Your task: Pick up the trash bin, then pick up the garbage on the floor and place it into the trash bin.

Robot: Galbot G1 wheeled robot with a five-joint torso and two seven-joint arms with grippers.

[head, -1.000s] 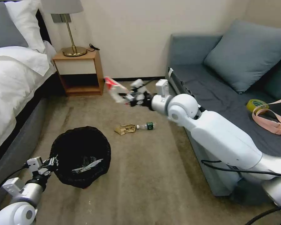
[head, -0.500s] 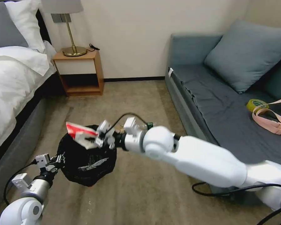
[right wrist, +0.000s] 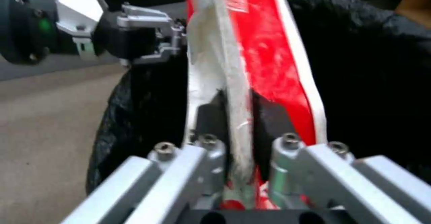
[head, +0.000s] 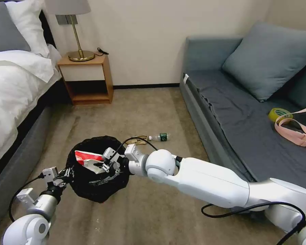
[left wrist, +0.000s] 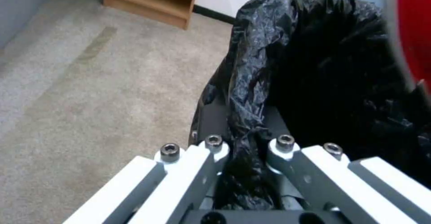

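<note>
Left gripper [head: 65, 173], fingers clamped on the trash bin [head: 95, 185] rim at 9 o'clock, holds it for the right gripper [head: 103, 165], whose fingers are letting go of the red-and-white wrapper [head: 86, 158] over the opening.

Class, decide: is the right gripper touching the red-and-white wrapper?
Touching. The right wrist view shows the right gripper starting to open, the red-and-white wrapper still between its pads, above the trash bin.

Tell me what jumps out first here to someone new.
The long white right arm sweeps across the carpet, its right gripper over the trash bin, opening to let go of a red-and-white wrapper above the black liner. At lower left the left gripper pinches the bin's bag at the rim. Beyond the bin, a clear bottle with a green label lies on the floor between bed and grey sofa.
</note>
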